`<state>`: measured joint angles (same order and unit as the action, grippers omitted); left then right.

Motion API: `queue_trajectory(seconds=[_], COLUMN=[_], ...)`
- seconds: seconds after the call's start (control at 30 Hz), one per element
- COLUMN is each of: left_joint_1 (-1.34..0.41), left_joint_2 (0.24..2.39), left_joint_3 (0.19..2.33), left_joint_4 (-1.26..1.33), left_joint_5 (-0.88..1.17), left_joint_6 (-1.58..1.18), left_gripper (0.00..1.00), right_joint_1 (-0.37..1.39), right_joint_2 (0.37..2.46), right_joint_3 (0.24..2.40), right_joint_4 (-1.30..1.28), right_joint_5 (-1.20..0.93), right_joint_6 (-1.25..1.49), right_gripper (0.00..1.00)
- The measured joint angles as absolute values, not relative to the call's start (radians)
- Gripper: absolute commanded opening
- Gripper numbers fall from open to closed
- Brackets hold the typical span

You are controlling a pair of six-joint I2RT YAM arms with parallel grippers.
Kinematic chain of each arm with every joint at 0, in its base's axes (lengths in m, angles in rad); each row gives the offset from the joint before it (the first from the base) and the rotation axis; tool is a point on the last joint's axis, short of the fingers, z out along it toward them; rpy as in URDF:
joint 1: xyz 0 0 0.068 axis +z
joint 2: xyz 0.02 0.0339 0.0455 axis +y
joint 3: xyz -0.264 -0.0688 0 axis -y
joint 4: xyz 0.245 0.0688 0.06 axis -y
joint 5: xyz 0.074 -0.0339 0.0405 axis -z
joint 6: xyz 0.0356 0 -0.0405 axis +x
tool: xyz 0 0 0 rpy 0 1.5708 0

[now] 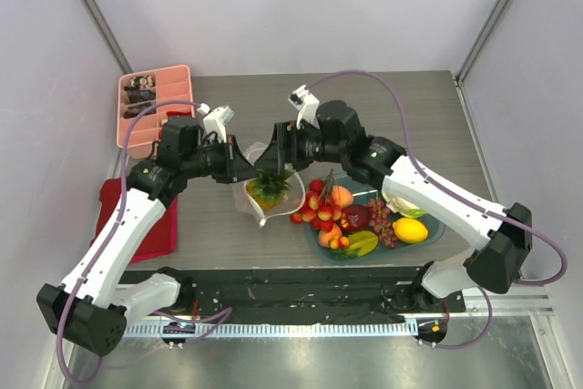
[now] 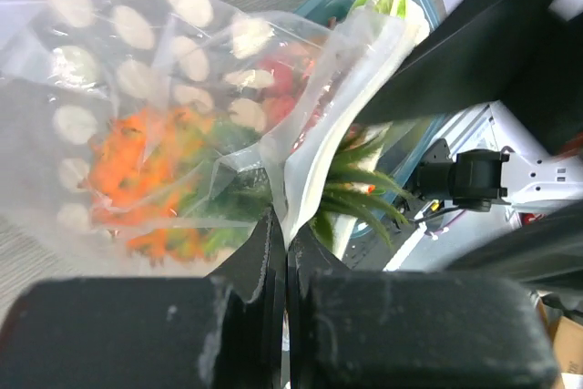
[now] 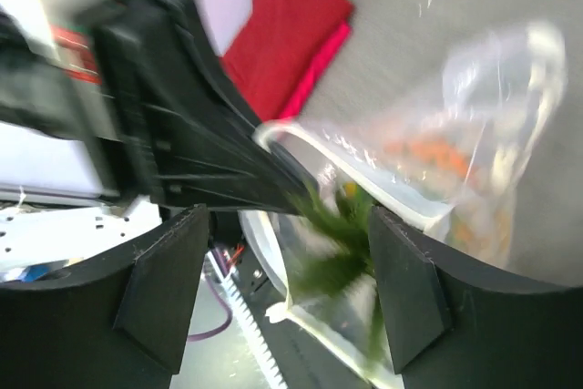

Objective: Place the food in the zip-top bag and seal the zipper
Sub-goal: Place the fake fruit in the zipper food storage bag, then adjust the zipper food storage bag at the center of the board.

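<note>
With the left hand pinching the bag's rim, the pineapple is sitting inside below the wide-open, empty right hand, while other food is waiting on the plate, zipper unsealed.

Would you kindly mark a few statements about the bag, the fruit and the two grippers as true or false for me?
1. The left gripper is shut on the edge of the zip-top bag. True.
2. The pineapple lies on the teal plate. False: it sits in the bag, with its green leaves at the mouth.
3. The right gripper has its jaws open. True.
4. The lemon is in the bag. False: it lies on the teal plate.
</note>
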<state>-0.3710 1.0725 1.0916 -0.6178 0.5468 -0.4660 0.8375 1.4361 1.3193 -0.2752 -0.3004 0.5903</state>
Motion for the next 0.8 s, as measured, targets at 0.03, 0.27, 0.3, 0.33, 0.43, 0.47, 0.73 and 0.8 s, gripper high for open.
queue_trajectory(seconds=[0.03,0.27,0.3,0.33,0.43,0.47,0.73,0.8], left_joint_1=[-0.371,-0.371,-0.371,-0.371,-0.371,-0.371,-0.371,-0.371], left_joint_2=[1.066,1.052,1.052,1.052,1.052,1.052,1.052,1.052], left_joint_3=[1.09,1.074,1.074,1.074,1.074,1.074,1.074,1.074], left_joint_4=[-0.618,-0.622,-0.623,-0.624,-0.624,-0.624,-0.627,-0.634], left_joint_5=[0.545,0.543,0.543,0.543,0.543,0.543,0.543,0.543], left_joint_6=[-0.461,-0.455,-0.455,-0.455,-0.455,-0.455,-0.455,-0.452], left_gripper=[0.0,0.0,0.0,0.0,0.0,0.0,0.0,0.0], right_joint_1=[0.833,0.81,0.805,0.799,0.782,0.777,0.771,0.771], right_joint_2=[1.435,1.315,1.293,1.274,1.25,1.248,1.289,1.306], right_joint_3=[1.355,1.382,1.361,1.34,1.276,1.248,1.184,1.184], right_joint_4=[-0.29,-0.428,-0.446,-0.466,-0.507,-0.519,-0.561,-0.554], right_joint_5=[-0.31,-0.256,-0.246,-0.242,-0.247,-0.258,-0.282,-0.283], right_joint_6=[0.563,0.366,0.347,0.333,0.314,0.313,0.31,0.305], right_gripper=[0.75,0.68,0.68,0.68,0.68,0.68,0.07,0.01])
